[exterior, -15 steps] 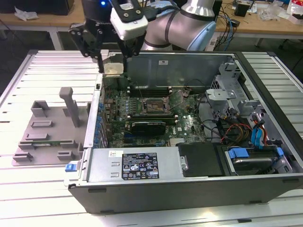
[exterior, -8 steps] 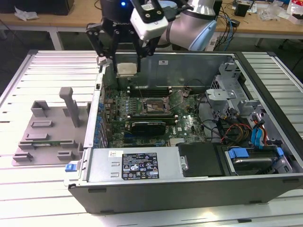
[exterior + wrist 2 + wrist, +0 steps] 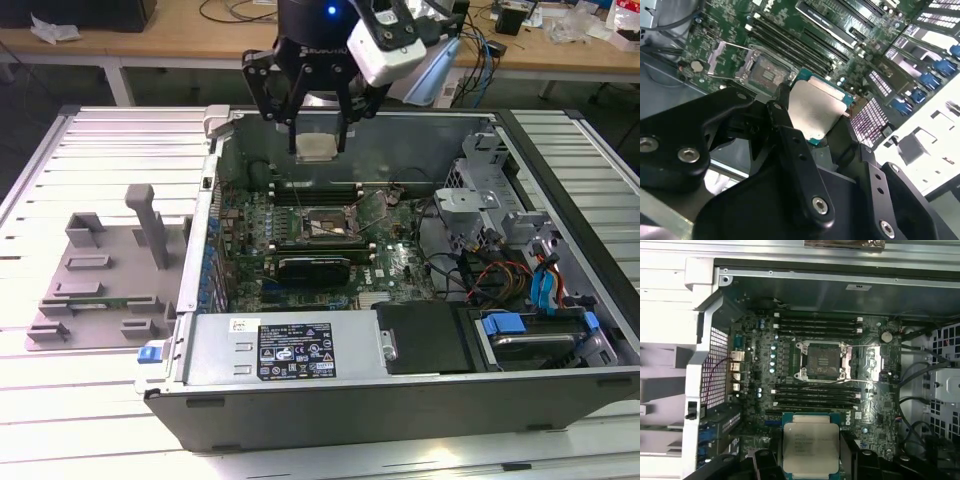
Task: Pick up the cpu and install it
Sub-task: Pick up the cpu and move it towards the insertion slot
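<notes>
1. Silver-grey metal catches the light on the cpu (image 3: pixel 318 148), a flat square chip with a thin pale edge, held in the air between the two black fingers of the gripper (image 3: pixel 318 138).
2. The gripper is clamped on the chip: one finger presses each of two opposite edges, and the chip's broad face hangs clear between them.
3. In the exterior view the cpu hangs over the open computer case (image 3: pixel 205 250), near its far wall – above the motherboard and touching nothing below.
4. In the first wrist view the cpu (image 3: pixel 810 447) shows its metal top with the gripper (image 3: pixel 810 462) closed around it. The socket (image 3: pixel 821 361) lies further along the board, well apart from the chip.
5. The socket is a dark square in a metal surround, and its frame is folded back to one side. Rows of long black memory slots (image 3: pixel 817 324) run along two of its sides.
6. In the second wrist view the cpu (image 3: pixel 817 110) is seen tilted, with a teal rim under the metal lid. Beyond it the socket (image 3: pixel 765 75) is uncovered.
7. On the exterior view's left a grey plastic tray (image 3: pixel 100 290) sits on the slatted table (image 3: pixel 40 180), beside the case – well apart from the gripper.
</notes>
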Controlling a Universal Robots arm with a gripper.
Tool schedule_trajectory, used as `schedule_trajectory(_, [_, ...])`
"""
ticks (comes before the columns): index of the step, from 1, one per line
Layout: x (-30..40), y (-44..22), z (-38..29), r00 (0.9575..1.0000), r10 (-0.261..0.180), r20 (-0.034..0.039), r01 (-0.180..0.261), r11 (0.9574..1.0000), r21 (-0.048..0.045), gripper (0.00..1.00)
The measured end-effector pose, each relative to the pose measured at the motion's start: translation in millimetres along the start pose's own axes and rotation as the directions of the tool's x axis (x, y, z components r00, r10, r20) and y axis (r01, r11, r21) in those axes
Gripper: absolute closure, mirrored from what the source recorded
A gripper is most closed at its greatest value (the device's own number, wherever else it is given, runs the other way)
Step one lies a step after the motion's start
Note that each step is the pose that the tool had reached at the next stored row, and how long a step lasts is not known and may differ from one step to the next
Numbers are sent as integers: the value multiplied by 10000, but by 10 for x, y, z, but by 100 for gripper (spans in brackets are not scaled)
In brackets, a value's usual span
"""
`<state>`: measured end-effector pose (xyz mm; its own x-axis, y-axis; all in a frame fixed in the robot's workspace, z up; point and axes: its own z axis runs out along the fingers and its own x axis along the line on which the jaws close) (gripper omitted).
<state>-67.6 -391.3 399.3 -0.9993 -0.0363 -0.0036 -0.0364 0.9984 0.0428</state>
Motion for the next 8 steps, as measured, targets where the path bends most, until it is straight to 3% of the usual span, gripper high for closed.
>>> schedule_trajectory(2, [-7,1,7,10000,0,-1,0,10000,-4,45])
schedule_trajectory(5, [-73,-6,95,10000,14,-42,-14,10000,-3,45])
schedule_trajectory(8, [-91,-4,148,10000,18,-44,-18,10000,-2,45])
